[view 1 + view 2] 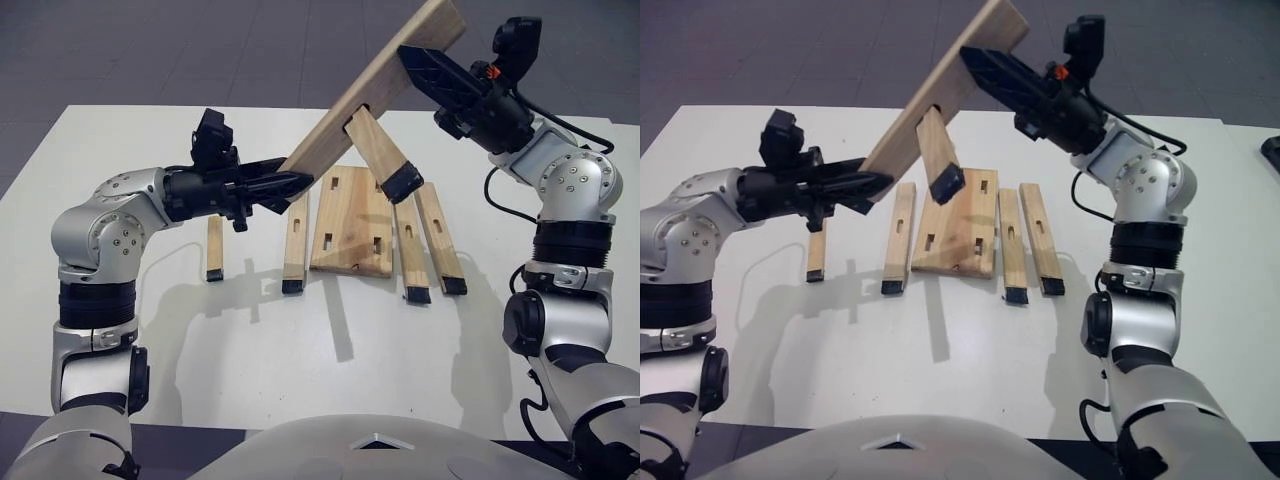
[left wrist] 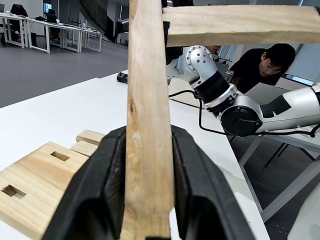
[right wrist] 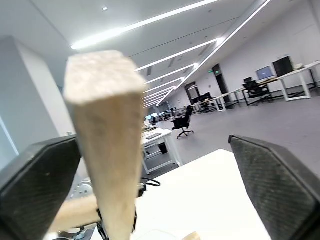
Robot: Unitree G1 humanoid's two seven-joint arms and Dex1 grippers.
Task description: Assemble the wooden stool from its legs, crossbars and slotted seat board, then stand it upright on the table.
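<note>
One crossbar (image 1: 372, 140) sits pegged in a leg (image 1: 345, 110) raised aslant over the worktop (image 1: 200, 340), above the flat seat board (image 1: 345, 220); assembly looks barely begun. From the left wrist, the left gripper (image 2: 149, 165) clamps the leg's lower end. From the right wrist, the right gripper (image 3: 150, 142) stands wide open around its top end; a firm regrip likely comes next.

Open-plan office. White table (image 1: 200, 350) in foreground. Grey floor (image 1: 150, 50) w/ faint tile seams beyond the table's far edge. Long ceiling light strips (image 3: 150, 22), lit, run diagonally overhead. Pale wall (image 3: 20, 110) at one side. Row of white desks (image 2: 50, 30) in bg. Another desk (image 3: 295, 75) w/ monitors (image 3: 263, 73). Black office chair (image 3: 186, 121) nearby.
</note>
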